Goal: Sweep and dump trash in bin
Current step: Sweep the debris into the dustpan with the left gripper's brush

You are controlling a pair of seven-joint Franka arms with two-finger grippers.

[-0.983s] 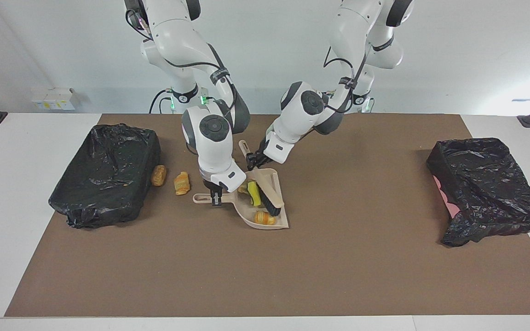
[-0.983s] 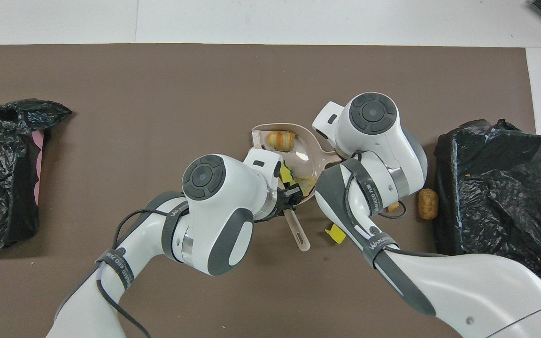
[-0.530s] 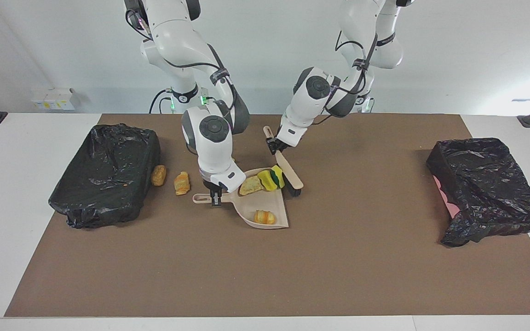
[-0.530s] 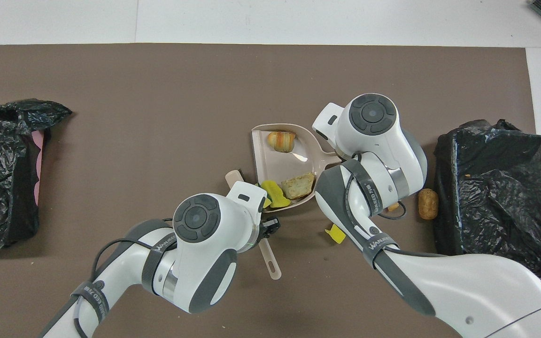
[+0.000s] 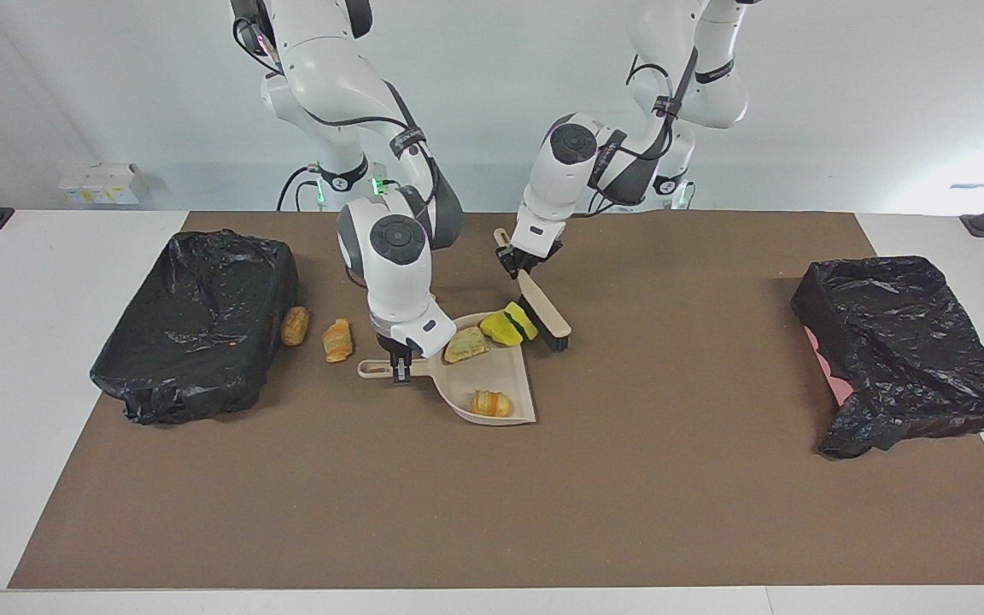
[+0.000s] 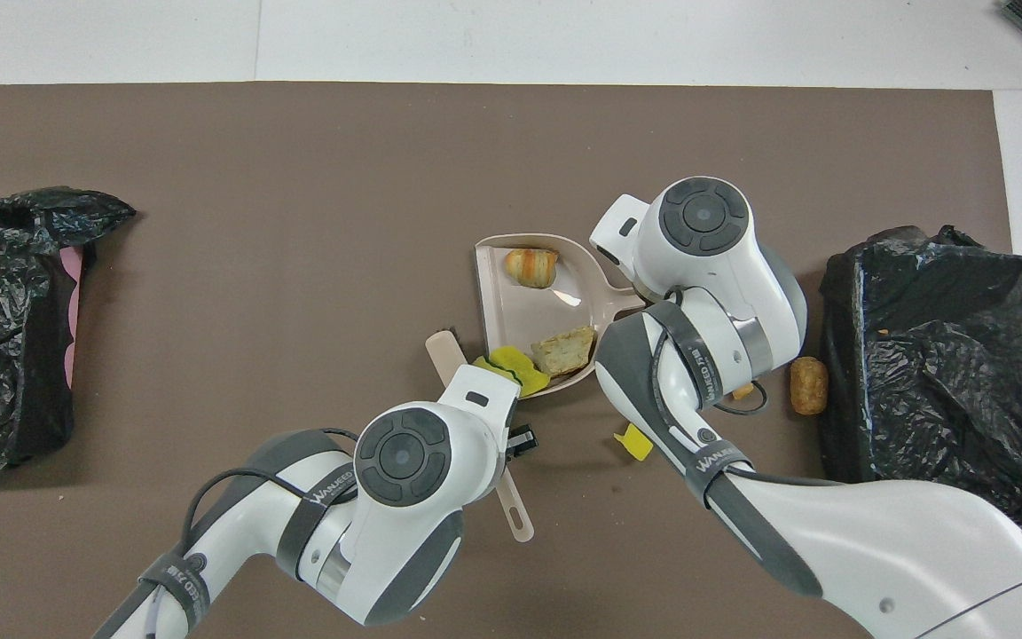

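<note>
While three scraps [image 5: 483,354] sit in the dustpan [image 5: 500,389] mid-desk, we see our right pincer [image 5: 400,366] clamped on its handle and our left pincer [image 5: 516,260] clamped on the brush [image 5: 546,318] just beside it; two scraps [image 5: 317,333] lie near the black bin [image 5: 197,325].

My facing camera sits high across the desk [image 5: 714,512] from the robots and looks back at them, so both arm bases stand along the top edge and the whole brown mat [image 5: 492,495] fits in frame, from fairly far off. My overhead camera hangs above the robots' own end, looking forward and steeply down; the arms rise from the bottom edge and loom large. Both views share the mat, the dustpan [image 5: 500,389] [image 6: 555,302] at mid-desk and the two black-lined bins [image 5: 197,325] [image 6: 937,355], turned half a turn between them.
</note>
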